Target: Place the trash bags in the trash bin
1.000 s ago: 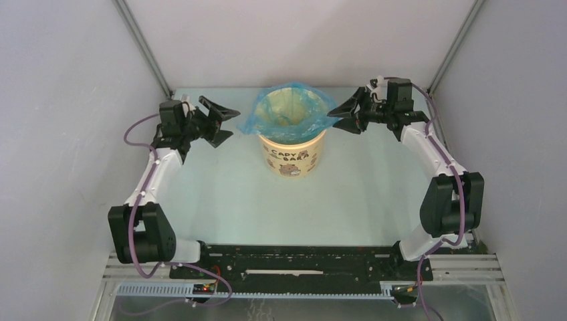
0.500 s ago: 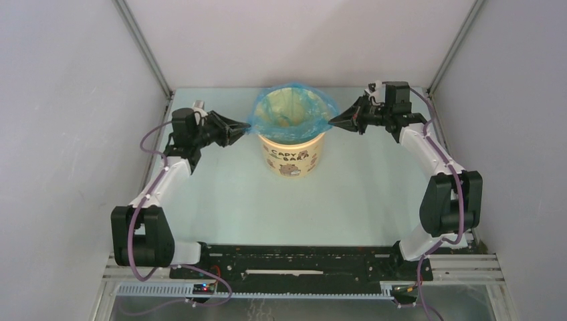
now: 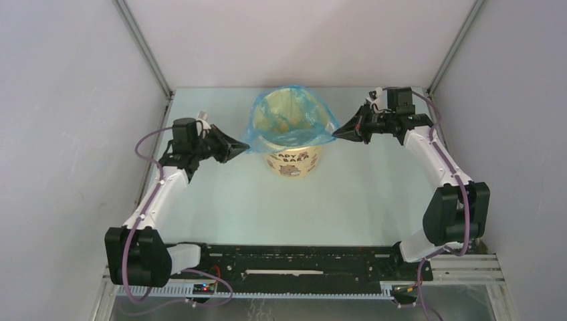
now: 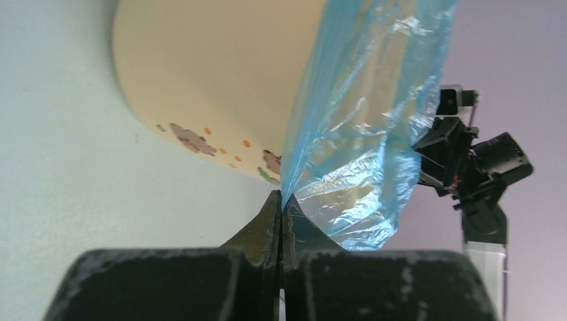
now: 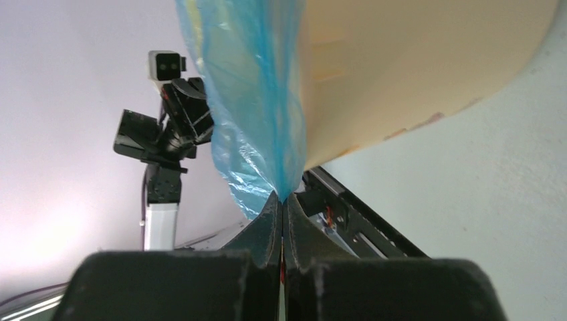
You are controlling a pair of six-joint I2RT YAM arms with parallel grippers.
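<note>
The pale-yellow trash bin point(image 3: 291, 162) with brown lettering stands at the middle back of the table. A translucent light-blue trash bag point(image 3: 289, 114) lines it, its rim folded outward over the bin's lip. My left gripper point(image 3: 245, 146) is shut on the bag's left edge point(image 4: 348, 127), just left of the bin point(image 4: 207, 73). My right gripper point(image 3: 336, 134) is shut on the bag's right edge point(image 5: 257, 114), beside the bin's wall point(image 5: 408, 60). Both edges are pulled down and outward, taut.
Grey enclosure walls point(image 3: 60, 134) close in on the left, right and back. The black rail point(image 3: 294, 261) with both arm bases runs along the near edge. The pale table top point(image 3: 294, 207) lies in front of the bin.
Both grippers went from open to shut on the bag's edges. Then both moved down and toward the near side, drawing the bag's rim lower over the bin's outside.
</note>
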